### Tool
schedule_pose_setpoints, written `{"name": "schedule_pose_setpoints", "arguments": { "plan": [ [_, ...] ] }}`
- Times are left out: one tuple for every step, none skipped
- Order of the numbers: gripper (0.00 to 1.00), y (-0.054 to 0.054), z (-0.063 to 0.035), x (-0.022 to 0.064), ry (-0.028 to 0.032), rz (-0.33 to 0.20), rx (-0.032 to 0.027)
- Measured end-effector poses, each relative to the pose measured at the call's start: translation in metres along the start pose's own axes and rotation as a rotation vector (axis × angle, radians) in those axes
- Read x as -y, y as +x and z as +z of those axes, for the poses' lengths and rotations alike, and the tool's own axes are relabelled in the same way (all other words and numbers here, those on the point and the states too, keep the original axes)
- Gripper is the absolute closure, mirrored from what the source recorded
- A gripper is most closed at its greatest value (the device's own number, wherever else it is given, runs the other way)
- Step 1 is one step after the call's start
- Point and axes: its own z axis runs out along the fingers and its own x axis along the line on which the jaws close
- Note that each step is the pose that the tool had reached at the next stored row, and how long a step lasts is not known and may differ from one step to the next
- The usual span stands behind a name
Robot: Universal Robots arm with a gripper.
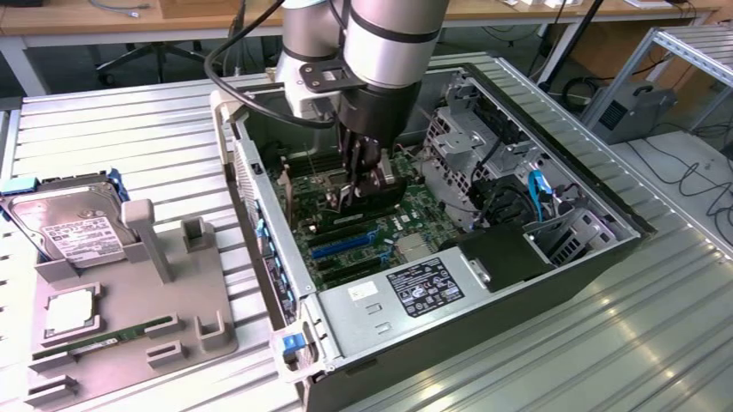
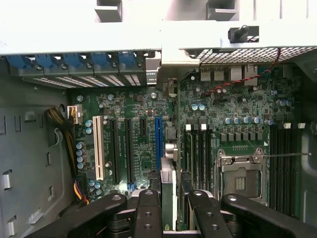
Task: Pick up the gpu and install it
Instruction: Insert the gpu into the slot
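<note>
gripping the thin flat black gpu [image 2: 171, 198] over green ridged motherboard [image 2: 218, 124]

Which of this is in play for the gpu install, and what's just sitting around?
In play:
- gpu
- blue slot
- open PC case

Lying about:
- hard drive
- memory stick
- grey holder tray

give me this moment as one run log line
gripper: inside open pc case, over motherboard | gpu: edge-on between fingers, at blue slot | hard drive: on holder
</note>
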Motion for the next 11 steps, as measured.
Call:
{"name": "schedule_pose_setpoints", "arguments": {
  "plan": [
    [0.74,0.0,0.0004,0.0,0.0,0.0,0.0],
    [0.74,0.0,0.0007,0.0,0.0,0.0,0.0],
    [0.74,0.0,0.001,0.0,0.0,0.0,0.0],
    [0.74,0.0001,0.0016,0.0,0.0,0.0,0.0],
    [0.74,0.0001,0.0019,0.0,0.0,0.0,0.0],
    [0.74,0.0001,0.0023,0.0,0.0,0.0,0.0001],
    [0.74,0.0001,0.0026,0.0,0.0,0.0,0.0],
    [0.74,0.0001,0.003,0.0,0.0,0.0,0.0001],
    [0.74,0.0001,0.0034,0.0,0.0,0.0,0.0],
    [0.74,0.0001,0.0037,0.0,0.0,0.0,0.0],
    [0.74,0.0001,0.0042,0.0,0.0,0.0,0.0]
  ]
}}
